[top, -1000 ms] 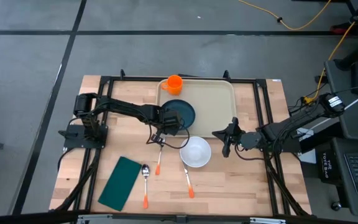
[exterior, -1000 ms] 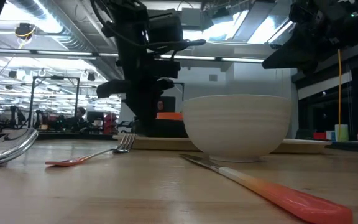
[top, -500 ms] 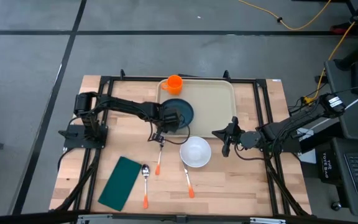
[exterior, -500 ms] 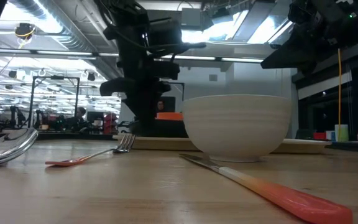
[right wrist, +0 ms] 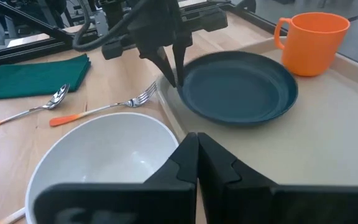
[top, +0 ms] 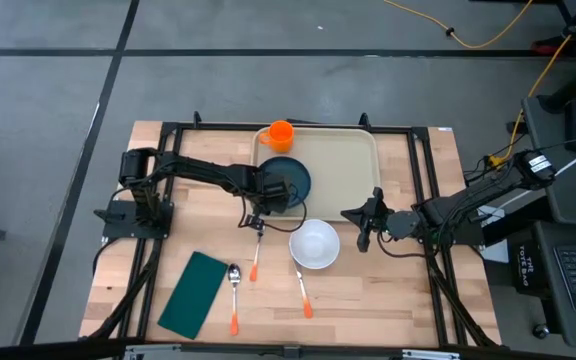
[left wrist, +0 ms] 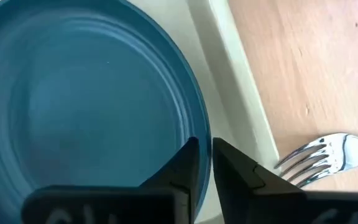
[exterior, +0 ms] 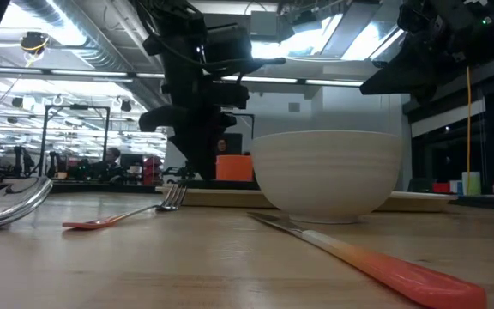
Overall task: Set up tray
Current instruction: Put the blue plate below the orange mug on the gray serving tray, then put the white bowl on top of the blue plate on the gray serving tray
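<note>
The large cream plastic tray [top: 333,165] with its raised rim lies at the far middle of the wooden table [top: 408,290]. A round dark teal plate [top: 286,181] now sits flat in the tray's near left corner, and an orange plastic mug [top: 281,134] stands at its far left corner.

Over the last second the plate has settled flat onto the tray. The left gripper [left wrist: 204,163] has just begun to part: its fingers stand a narrow slit apart at the plate's near left rim. The wrist view shows a thin gap between them, with the rim below that gap rather than pinched. I judge this to be the release of the plate, so the plate step looks done.

The right gripper [right wrist: 194,155] hovers with fingers pressed together and empty, just right of the white ceramic bowl [top: 314,245], which rests on the table near the tray's near edge.

Still off the tray, to the near left, are the following:
- an orange-handled fork [top: 256,250]
- an orange-handled spoon [top: 234,297]
- an orange-handled knife [top: 302,290]
- a folded dark green napkin [top: 195,294]

Most of the set-up appears to remain.
</note>
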Controlling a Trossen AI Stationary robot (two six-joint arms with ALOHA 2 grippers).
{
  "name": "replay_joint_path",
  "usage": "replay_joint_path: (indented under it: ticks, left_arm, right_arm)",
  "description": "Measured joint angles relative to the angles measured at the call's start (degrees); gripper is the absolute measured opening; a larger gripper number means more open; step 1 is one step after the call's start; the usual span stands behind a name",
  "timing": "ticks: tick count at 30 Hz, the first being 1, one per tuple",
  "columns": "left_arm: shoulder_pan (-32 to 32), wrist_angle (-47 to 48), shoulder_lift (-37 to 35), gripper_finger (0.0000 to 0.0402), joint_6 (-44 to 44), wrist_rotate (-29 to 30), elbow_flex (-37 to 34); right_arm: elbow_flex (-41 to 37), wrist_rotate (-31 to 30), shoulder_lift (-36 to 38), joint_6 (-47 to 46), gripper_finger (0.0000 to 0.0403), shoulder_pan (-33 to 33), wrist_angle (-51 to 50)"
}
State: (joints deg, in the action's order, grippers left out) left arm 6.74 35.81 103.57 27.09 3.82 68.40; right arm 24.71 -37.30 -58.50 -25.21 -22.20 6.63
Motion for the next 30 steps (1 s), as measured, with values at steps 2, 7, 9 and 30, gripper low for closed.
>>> replay_joint_path:
  ticks: [2, 7, 9, 30]
  left_arm:
    - [0.0, 0.0, 0.0, 0.0049, -0.8, -1.2, 0.0]
    - [-0.3, 0.4, 0.0, 0.0064, -1.0, -1.9, 0.0]
    - [-0.4, 0.4, -0.3, 0.0067, -0.9, -1.3, 0.0]
    - [-10.7, -0.1, -4.0, 0.0086, -6.4, 5.1, 8.6]
  right_arm:
    - [0.0, 0.0, 0.0, -0.1, 0.0006, 0.0, 0.0]
    - [0.0, 0.0, 0.0, -0.1, 0.0006, 0.0, 0.0]
    - [0.0, 0.0, 0.0, 0.0, 0.0006, 0.0, 0.0]
    - [0.0, 0.0, 0.0, 0.2, 0.0006, 0.0, 1.0]
